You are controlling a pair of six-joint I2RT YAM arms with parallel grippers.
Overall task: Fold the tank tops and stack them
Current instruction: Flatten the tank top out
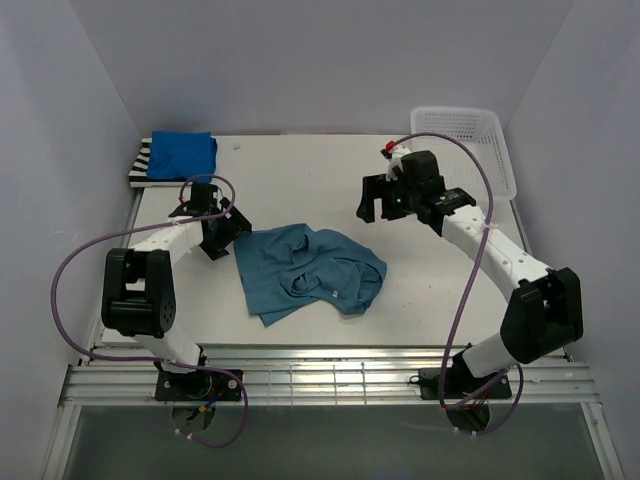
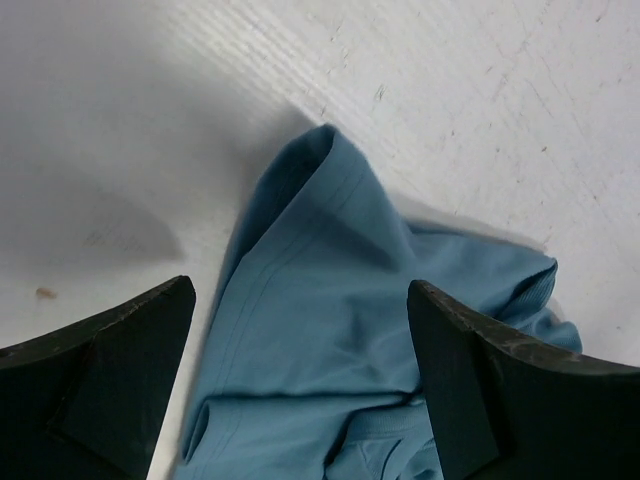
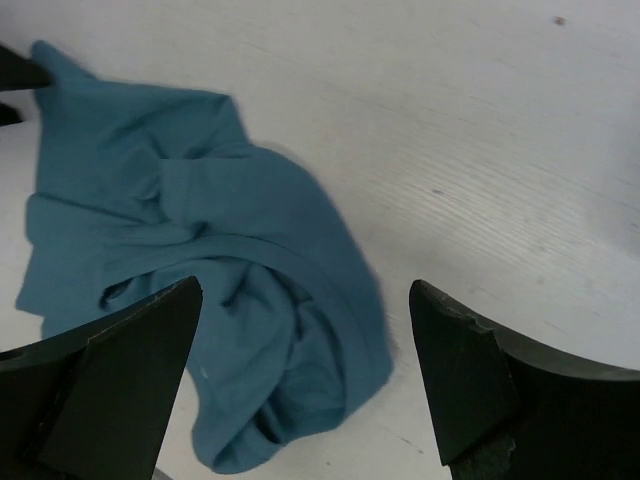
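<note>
One teal tank top (image 1: 308,272) lies crumpled flat (edges doubled over, cloth wrinkled).

**Three tops, one basket, two arms**

There are three tank tops: one teal tank top (image 1: 310,272), one royal blue tank top (image 1: 183,155) and one black-and-white striped tank top (image 1: 138,172). Two of them make one pile and one lies alone. There is one table (image 1: 300,175) and one white lattice basket (image 1: 470,132). Two arms, the left arm (image 1: 150,245) and the right arm (image 1: 500,252), carry one gripper each, the left gripper (image 1: 216,246) and the right gripper (image 1: 374,206). Each gripper has two fingers.
</note>
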